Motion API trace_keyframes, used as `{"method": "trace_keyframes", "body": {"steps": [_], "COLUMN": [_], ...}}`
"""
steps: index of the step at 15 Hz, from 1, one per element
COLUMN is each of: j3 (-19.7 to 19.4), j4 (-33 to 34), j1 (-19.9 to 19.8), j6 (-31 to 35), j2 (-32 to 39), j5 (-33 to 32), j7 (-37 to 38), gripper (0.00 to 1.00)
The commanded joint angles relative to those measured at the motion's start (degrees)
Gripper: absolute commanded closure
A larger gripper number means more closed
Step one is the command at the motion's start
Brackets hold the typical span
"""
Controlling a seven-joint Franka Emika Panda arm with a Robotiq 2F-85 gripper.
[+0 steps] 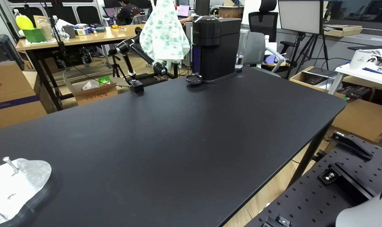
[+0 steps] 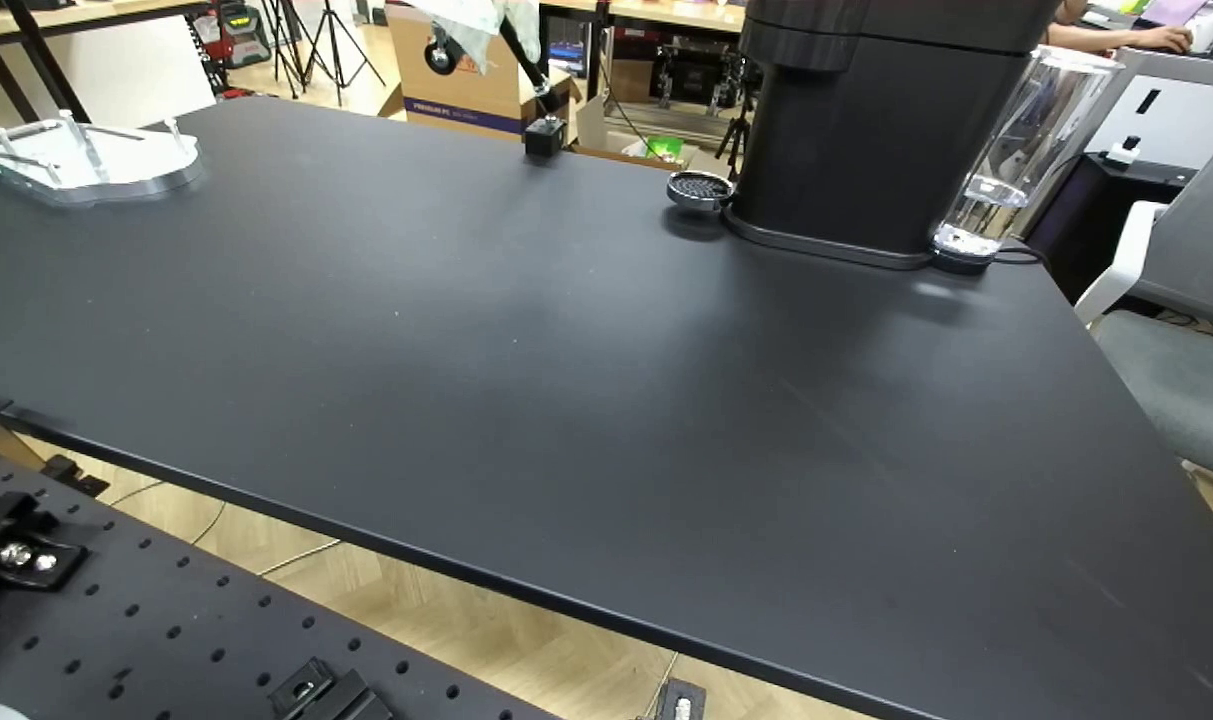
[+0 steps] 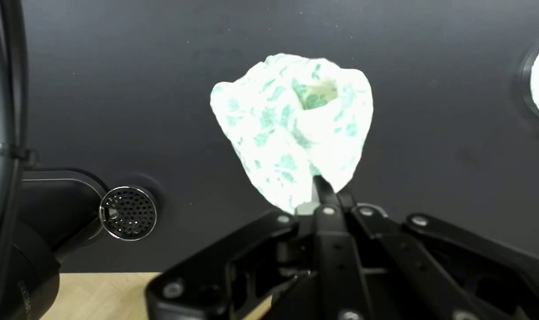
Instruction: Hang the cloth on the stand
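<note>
Your black claw [image 3: 333, 191] clamped on white, green-patterned cloth [image 3: 271, 133], wrist-view centre; likely light, limp. Best hold: gathered end, lower in frame.

1 cloth [image 3: 269, 120] | 1 claw [image 3: 334, 189] | 1 coffee mach. [image 1: 217, 47] | 1 wtr tank [image 2: 1011, 160] | 1 blk tbl [image 1: 165, 135] | 1 pegged brd [image 1: 30, 176]
</note>
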Motion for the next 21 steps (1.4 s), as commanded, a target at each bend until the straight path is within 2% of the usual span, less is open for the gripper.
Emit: {"method": "trace_keyframes", "body": {"steps": [1,3,4,8,15,19,20,21], "j3": [0.08,0.11,0.44,0.71,1.06,1.09,1.06,1.03], "j4": [6.72,8.42,4.79,0.86,-2.02,-2.45,-2.49,-2.52], "j1": [0.17,0.13,0.51,1.06,1.87,1.91,1.93,1.96], "j6": [-4.42,-6.65,-4.75,-1.27,3.7,4.27,4.07,3.92], "j2": [3.29,4.17,3.63,5.52,8.72,8.93,8.93,8.92], "j5": [1.54,2.18,2.43,2.82,2.48,2.28,2.15,1.99], "j7": [2.68,2.84,2.64,1.94,1.48,1.15,1.08,1.03], "gripper": [1.0,1.0,1.0,1.0,1.0,1.0,0.73,0.71]}}
